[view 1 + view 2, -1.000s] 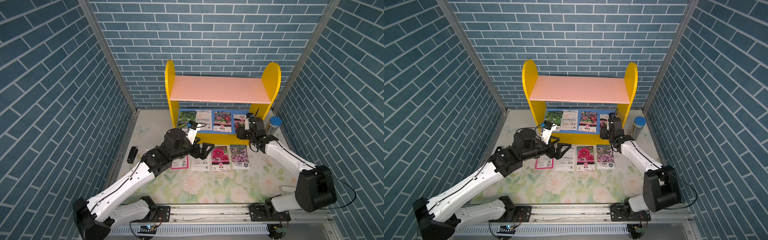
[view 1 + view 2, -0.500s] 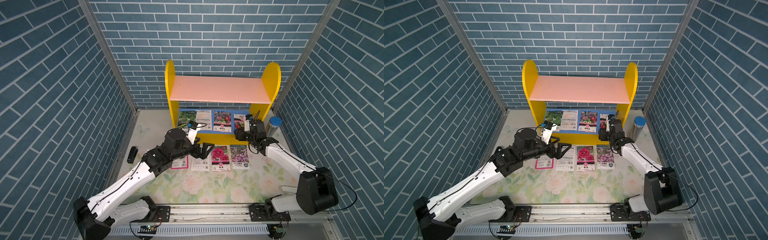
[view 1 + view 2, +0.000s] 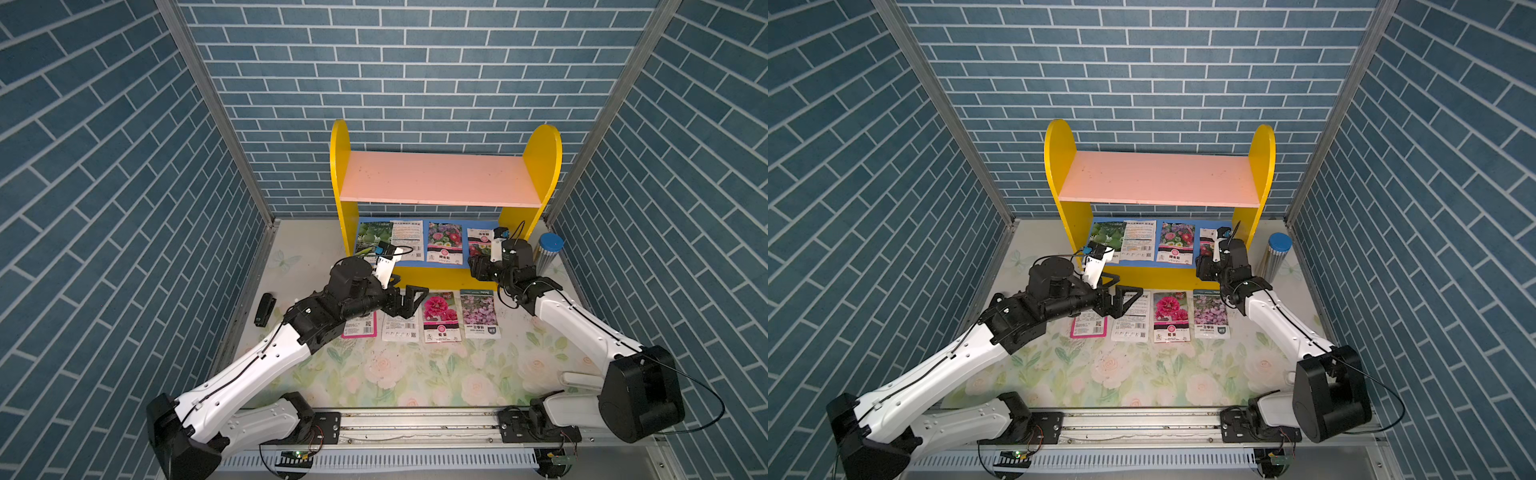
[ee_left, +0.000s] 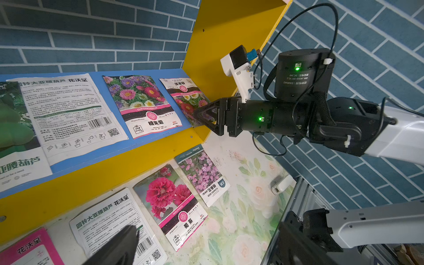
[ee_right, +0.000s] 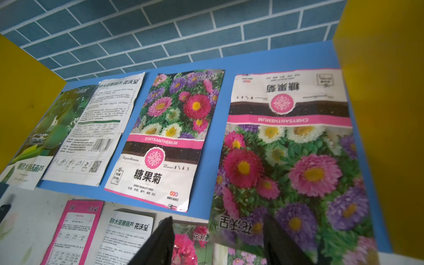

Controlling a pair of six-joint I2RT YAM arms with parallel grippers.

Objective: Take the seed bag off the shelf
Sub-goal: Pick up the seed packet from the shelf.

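Seed bag [image 5: 289, 160] at lower right looks light, floppy, slick; we'd pinch its overhanging edge; right end effector [image 5: 218, 218] gapes there, empty.

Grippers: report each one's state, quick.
Left gripper: open, holding nothing.
Right gripper: open, jaws apart at the upside-down chrysanthemum packet on the shelf, not clamped on it.

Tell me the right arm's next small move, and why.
Probably close the right pincer on the upside-down chrysanthemum bag: its jaws stand apart, the bag's near corner lies between them, jutting past the front of the shelf, and one finger is not yet touching it.
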